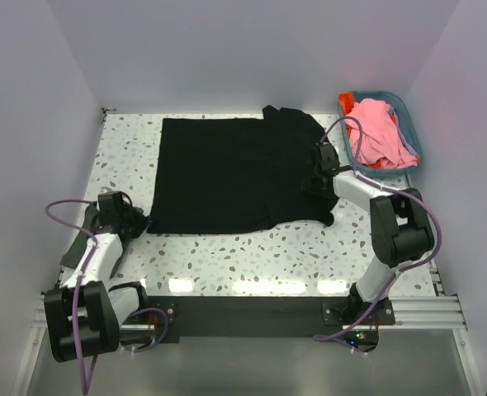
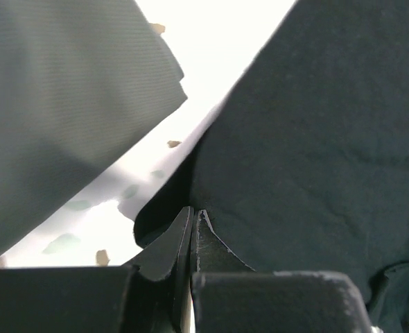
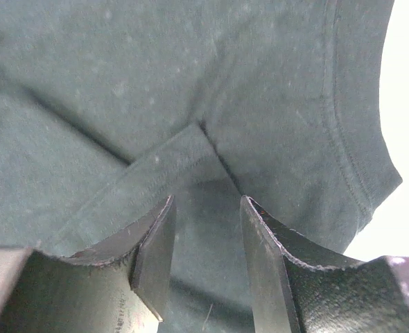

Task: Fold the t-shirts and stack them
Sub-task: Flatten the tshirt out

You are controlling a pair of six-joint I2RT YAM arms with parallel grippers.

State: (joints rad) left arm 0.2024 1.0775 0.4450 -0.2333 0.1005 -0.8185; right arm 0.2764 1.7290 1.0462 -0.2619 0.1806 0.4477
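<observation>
Black shirt (image 1: 227, 173) lies spread flat, mid table (image 1: 252, 256), sleeve area bunched at its far-right corner. Near edge is a bit uneven, w/ a small flap hanging toward the right arm.

L gripper (image 1: 140, 221) is low at the shirt's near-left corner. In the wrist view its jaws (image 2: 193, 216) are pressed fully together, tips right at a folded edge of the black cloth. Can't tell if any cloth is actually pinched between them (the fold hides it).

R gripper (image 1: 314, 175) sits over the shirt's right side, near the sleeve. Wrist view: jaws (image 3: 207, 201) roughly half apart, a clear gap btwn them, nothing clamped. Shirt fabric w/ a stitched seam and a hemmed edge lies just beyond the tips.

Teal basket (image 1: 410, 124) stands at the far-right corner of the table, apart from the black shirt. Pink shirt (image 1: 375, 132) is heaped in it, w/ an orange shirt (image 1: 347, 103) showing at the rim beneath.
</observation>
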